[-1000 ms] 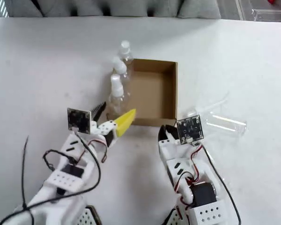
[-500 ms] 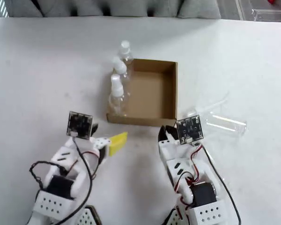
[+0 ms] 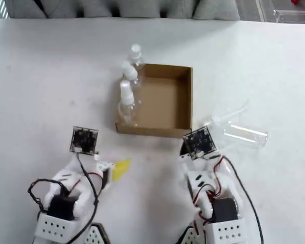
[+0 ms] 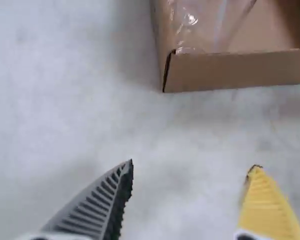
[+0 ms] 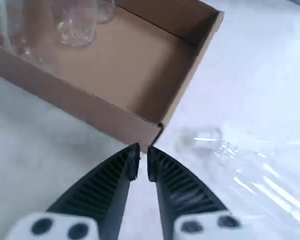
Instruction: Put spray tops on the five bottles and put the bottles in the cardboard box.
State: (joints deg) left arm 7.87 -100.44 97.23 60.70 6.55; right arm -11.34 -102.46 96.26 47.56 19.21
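The cardboard box (image 3: 165, 104) lies open at the table's middle. Three clear bottles with white spray tops (image 3: 127, 96) stand inside along its left wall, and their bases (image 5: 76, 27) appear in the right wrist view. One more clear bottle (image 3: 245, 134) lies on its side to the right of the box, a loose spray top (image 3: 217, 121) beside it. My left gripper (image 4: 190, 200) is open and holds nothing, a short way in front of the box's front left corner (image 4: 166, 70). My right gripper (image 5: 143, 161) is shut and empty, just before the box's front right corner (image 5: 159, 129).
The white table (image 3: 51, 71) spreads wide to the left and behind the box. A clear plastic container (image 3: 294, 16) sits at the far right edge. Both arm bases stand at the near edge.
My left arm has drawn back from the box's front left corner toward the near edge, with its gripper still open. The right arm has pulled back slightly.
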